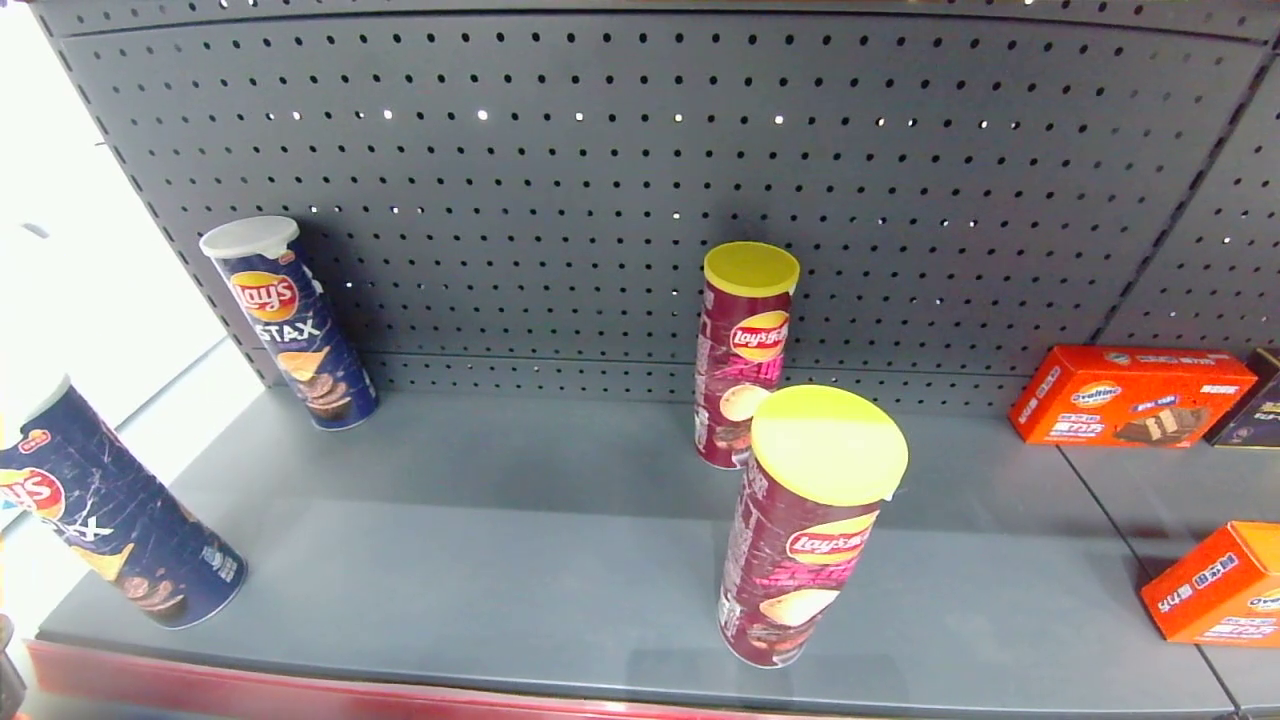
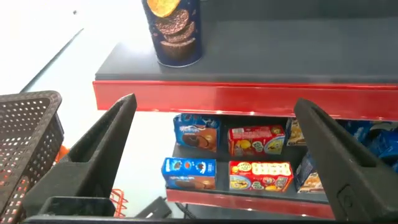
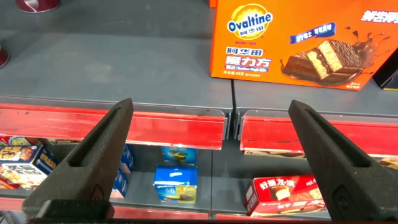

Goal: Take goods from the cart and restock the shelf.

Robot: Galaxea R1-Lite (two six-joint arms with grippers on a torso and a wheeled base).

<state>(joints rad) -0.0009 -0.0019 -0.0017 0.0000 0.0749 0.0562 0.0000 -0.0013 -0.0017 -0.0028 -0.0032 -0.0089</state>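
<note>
**Dark, matte and angular**

The left gripper (image 2: 214, 102) has two long charcoal-black fingers (image 2: 93, 155), flat-faced wedges tapering to blunt tips. The right gripper (image 3: 211, 104) matches it, with a finely grained surface and a small recess near each finger's base.

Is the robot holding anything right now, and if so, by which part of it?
Nothing is held. The left end effector and the right end effector are both open, with nothing between their jaws.

Four chip cans (image 1: 290, 325) (image 1: 120, 530) (image 1: 745, 360) (image 1: 805, 540); apparently two orange boxes (image 1: 1130, 395) (image 1: 1215, 585).
</note>
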